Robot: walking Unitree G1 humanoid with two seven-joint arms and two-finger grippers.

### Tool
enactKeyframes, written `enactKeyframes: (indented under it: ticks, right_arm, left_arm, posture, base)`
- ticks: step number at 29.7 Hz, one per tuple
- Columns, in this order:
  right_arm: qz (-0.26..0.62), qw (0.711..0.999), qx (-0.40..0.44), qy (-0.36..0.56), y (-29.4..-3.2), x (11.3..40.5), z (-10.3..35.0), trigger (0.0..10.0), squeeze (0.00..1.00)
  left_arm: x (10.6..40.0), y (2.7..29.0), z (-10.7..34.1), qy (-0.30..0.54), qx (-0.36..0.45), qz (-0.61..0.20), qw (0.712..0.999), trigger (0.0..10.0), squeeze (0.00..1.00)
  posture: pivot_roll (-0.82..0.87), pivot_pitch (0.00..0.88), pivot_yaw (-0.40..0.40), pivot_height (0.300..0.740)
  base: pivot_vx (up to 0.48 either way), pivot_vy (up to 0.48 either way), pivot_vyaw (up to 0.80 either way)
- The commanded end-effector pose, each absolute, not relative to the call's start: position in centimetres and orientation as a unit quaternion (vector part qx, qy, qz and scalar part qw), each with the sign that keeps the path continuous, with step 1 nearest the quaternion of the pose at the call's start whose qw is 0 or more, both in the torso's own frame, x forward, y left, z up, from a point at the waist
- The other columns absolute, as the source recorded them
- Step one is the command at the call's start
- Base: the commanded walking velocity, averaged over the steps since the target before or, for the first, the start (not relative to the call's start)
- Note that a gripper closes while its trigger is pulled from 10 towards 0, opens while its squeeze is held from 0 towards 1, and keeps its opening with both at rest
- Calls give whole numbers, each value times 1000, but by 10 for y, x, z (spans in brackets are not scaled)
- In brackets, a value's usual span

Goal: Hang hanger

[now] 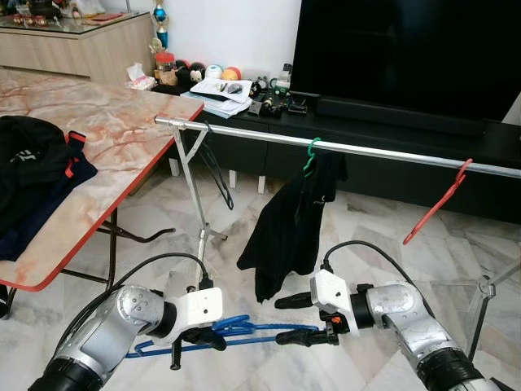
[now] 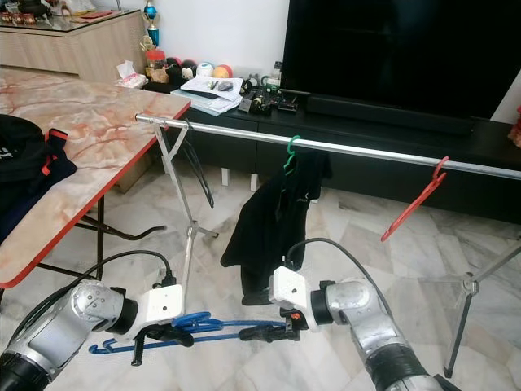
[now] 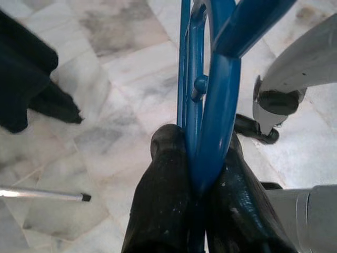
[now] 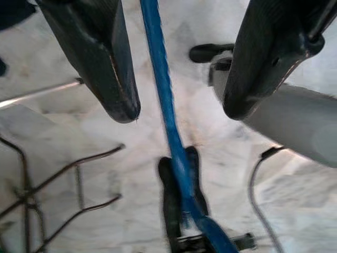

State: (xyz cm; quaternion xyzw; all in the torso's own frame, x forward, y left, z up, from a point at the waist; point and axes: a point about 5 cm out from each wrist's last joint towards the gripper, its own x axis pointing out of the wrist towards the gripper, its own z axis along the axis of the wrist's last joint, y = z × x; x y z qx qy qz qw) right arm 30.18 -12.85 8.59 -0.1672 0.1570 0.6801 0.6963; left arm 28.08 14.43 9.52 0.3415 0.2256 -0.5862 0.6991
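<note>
Two grippers meet low over the floor (image 1: 366, 220), w/ a blue hanger (image 1: 244, 328) between them. Left gripper (image 1: 213, 338) is clamped on the hanger: in the left wrist view both fingers (image 3: 163, 205) press against glossy blue plastic near where the hook curves off, jaws narrow and holding it. Right gripper (image 1: 293, 319) sits at the other end w/ jaws wide; the right wrist view shows the straight blue bar running down the gap between its two matte black fingers (image 4: 100, 58), touching neither. Hanger lies roughly horizontal, below and in front of the rail (image 1: 342, 147), not on it. Rail is a thin shiny metal tube on splayed metal legs, running across the room just beside the table (image 1: 122, 138). Three things hang from it: a thin black wire hanger (image 1: 216, 167) near the left end, a green-hooked hanger carrying a limp black garment (image 1: 285, 220) mid-rail, and a red plastic hanger (image 1: 440, 204) tilted toward the right end. Table has a pinkish marble-look top w/ red edge, dark clothes (image 1: 32, 179) heaped on it. Floor is pale veined marble tile. Behind the rail: low black TV unit (image 1: 391, 122) w/ large dark screen (image 1: 407, 49) and cluttered papers (image 1: 220, 94).
</note>
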Motion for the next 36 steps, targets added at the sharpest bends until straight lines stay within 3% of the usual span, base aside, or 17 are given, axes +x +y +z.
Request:
enactKeyframes:
  ticks: [1, 15, 23, 29, 30, 31, 32, 36]
  right_arm:
    - [689, 685, -179, 157, -126, 303, 87, 10000, 0]
    - [651, 717, -224, 108, -108, 310, 79, 10000, 0]
    - [673, 692, -229, 125, -103, 302, 70, 10000, 0]
    - [673, 688, -238, 131, -103, 300, 64, 10000, 0]
    - [673, 686, -241, 134, -103, 300, 63, 3412, 0]
    - [674, 685, -243, 136, -103, 299, 62, 3412, 0]
    - [673, 684, -245, 140, -104, 299, 61, 0, 0]
    - [671, 679, -255, 151, -106, 298, 58, 0, 0]
  left_arm:
    - [283, 137, 105, 209, 351, -596, 691, 10000, 0]
    - [275, 112, 113, 192, 362, -636, 654, 10000, 0]
    - [273, 105, 115, 187, 361, -642, 650, 10000, 0]
    - [275, 102, 115, 184, 362, -641, 652, 10000, 0]
    - [275, 102, 115, 184, 362, -640, 652, 10000, 0]
    - [275, 102, 116, 184, 363, -640, 652, 10000, 0]
    - [275, 102, 116, 184, 363, -639, 653, 10000, 0]
    - [276, 103, 116, 184, 363, -635, 656, 10000, 0]
  posture:
    - [178, 0, -55, 740]
    - [185, 0, -50, 740]
    - [187, 0, -50, 740]
    - [186, 0, -52, 740]
    - [186, 0, -52, 740]
    - [186, 0, -52, 740]
    - [189, 0, -53, 740]
    - [189, 0, -53, 740]
  base:
    - [0, 0, 0]
    - [0, 0, 0]
    - [0, 0, 0]
    - [0, 0, 0]
    - [0, 0, 0]
    - [0, 0, 0]
    - [0, 0, 0]
    - [0, 0, 0]
